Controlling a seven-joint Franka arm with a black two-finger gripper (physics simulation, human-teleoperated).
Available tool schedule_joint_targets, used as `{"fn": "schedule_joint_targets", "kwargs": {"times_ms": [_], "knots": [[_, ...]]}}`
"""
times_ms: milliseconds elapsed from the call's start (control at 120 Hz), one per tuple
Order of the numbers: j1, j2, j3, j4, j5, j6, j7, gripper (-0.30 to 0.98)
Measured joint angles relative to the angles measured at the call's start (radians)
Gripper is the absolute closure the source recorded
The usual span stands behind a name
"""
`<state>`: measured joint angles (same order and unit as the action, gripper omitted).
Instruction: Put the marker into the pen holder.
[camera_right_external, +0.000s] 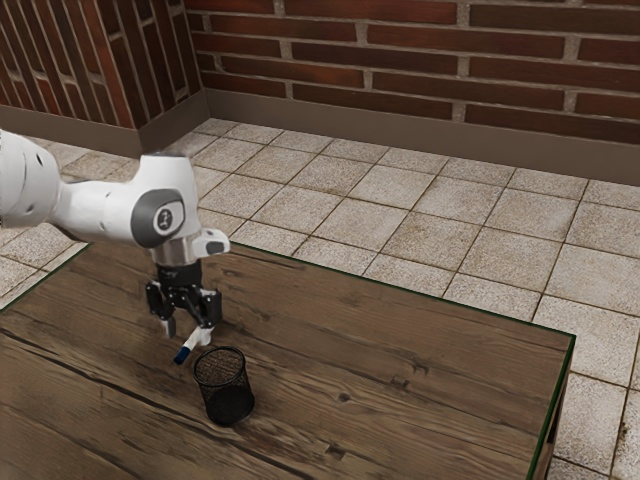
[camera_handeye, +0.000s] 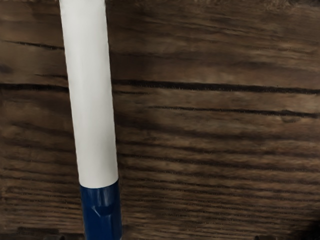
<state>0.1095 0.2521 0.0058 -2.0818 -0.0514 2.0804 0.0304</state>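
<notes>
Fingers (camera_right_external: 168, 328) of black two-finger gripper (camera_right_external: 188, 333): wide apart. White, blue-capped cylindrical marker (camera_right_external: 192, 343): beneath hand, cap toward exterior-view 7 o'clock. Centre barrel, then close squarely. Black mesh pen holder (camera_right_external: 240, 382): gripper's 5 o'clock.

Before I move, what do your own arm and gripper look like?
My arm is smooth, rounded and white, with a dark grey rounded joint cover bearing a small, pale marking that I can't make out. Below it, my black gripper has angular, linked parts and ends in pale grey fingertips.
</notes>
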Motion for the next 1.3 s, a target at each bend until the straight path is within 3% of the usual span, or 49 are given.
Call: {"fn": "schedule_joint_targets", "kwargs": {"times_ms": [258, 833, 1042, 1142, 1300], "knots": [[0.028, -0.011, 0.0, -0.105, 0.015, 0.185, 0.012, 0.5], [0.032, -0.013, 0.013, -0.127, 0.027, 0.238, 0.028, 0.73], [-0.082, -0.329, 0.006, -0.12, 0.058, 0.103, 0.018, 0.75], [-0.11, -0.517, -0.071, -0.104, 0.054, -0.051, -0.002, 0.75], [-0.066, -0.675, -0.182, -0.14, 0.031, -0.262, -0.039, 0.74]]}}
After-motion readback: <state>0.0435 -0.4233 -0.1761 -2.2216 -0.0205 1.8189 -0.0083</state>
